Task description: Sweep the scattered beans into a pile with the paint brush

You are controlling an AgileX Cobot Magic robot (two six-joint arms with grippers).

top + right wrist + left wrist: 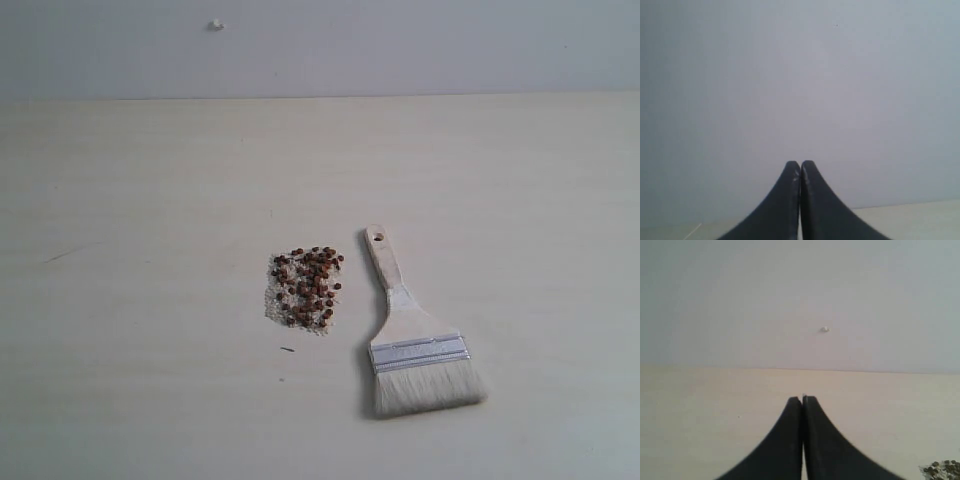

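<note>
Small reddish-brown beans (308, 285) lie on the pale table, gathered with whitish crumbs into one compact pile. Just to their right the paint brush (412, 335) lies flat, its wooden handle pointing away and its off-white bristles toward the front edge. Neither arm appears in the exterior view. My left gripper (803, 399) is shut with nothing between its black fingers, and an edge of the beans (942, 469) shows at the corner of its view. My right gripper (800, 163) is shut and empty, facing the wall.
The table (130, 300) is pale wood and ends at a grey wall at the back. A small white knob (216, 25) sits on that wall. A short dark speck (288, 349) lies just in front of the beans.
</note>
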